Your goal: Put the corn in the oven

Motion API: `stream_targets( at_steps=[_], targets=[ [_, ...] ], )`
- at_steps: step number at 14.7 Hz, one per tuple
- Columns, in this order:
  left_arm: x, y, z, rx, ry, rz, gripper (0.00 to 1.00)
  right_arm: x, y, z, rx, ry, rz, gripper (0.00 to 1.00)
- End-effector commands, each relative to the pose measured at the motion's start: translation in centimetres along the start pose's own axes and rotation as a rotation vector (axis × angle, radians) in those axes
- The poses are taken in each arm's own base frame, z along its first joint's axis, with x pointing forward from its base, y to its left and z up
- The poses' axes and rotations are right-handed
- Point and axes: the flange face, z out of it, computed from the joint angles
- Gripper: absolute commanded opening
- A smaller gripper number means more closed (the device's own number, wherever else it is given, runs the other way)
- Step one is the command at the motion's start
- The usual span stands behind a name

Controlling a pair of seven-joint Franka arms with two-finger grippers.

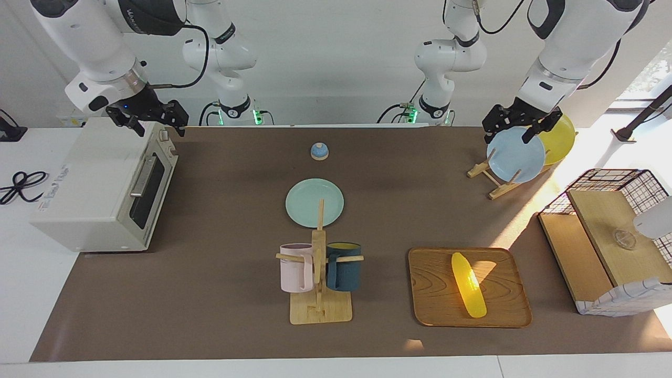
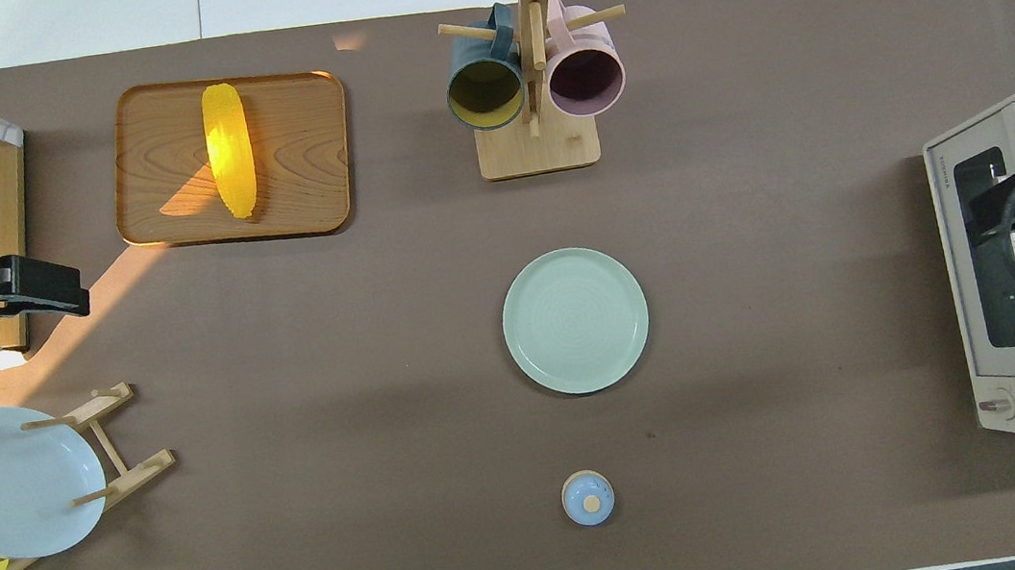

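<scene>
- Left gripper (image 1: pixel 520 128): fingers spread, holding nothing, hanging beside the plate rack (image 1: pixel 496 181) at the left arm's end of the desk.
- Right gripper (image 1: pixel 155 123): fingers spread, empty, over the oven (image 1: pixel 100 184).
- Corn (image 1: pixel 469 284) lies on the wooden tray (image 1: pixel 436 283), well apart from both grippers.
- Oven door is shut.

Before me: green plate (image 1: pixel 314 202) mid-table, mug rack (image 1: pixel 319 273) (pink and navy mugs), wooden tray (image 1: pixel 436 294), plate stand (image 1: pixel 499 181), blue lid (image 1: pixel 319 151).
</scene>
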Motion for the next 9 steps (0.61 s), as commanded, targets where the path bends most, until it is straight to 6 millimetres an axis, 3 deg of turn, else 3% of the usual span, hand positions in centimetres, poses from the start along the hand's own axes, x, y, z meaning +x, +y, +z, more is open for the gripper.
stream_targets(
  at_steps=[1,9],
  targets=[
    [-0.46,-0.09,-0.53,0.023,0.020,-0.007,1.00,-0.05,0.18,-0.16,0.024,-0.011,-0.013,1.00],
    [0.27,0.15,-0.38,0.015,0.083,-0.008,1.00,-0.04,0.26,-0.17,0.024,-0.010,-0.016,1.00]
  ],
)
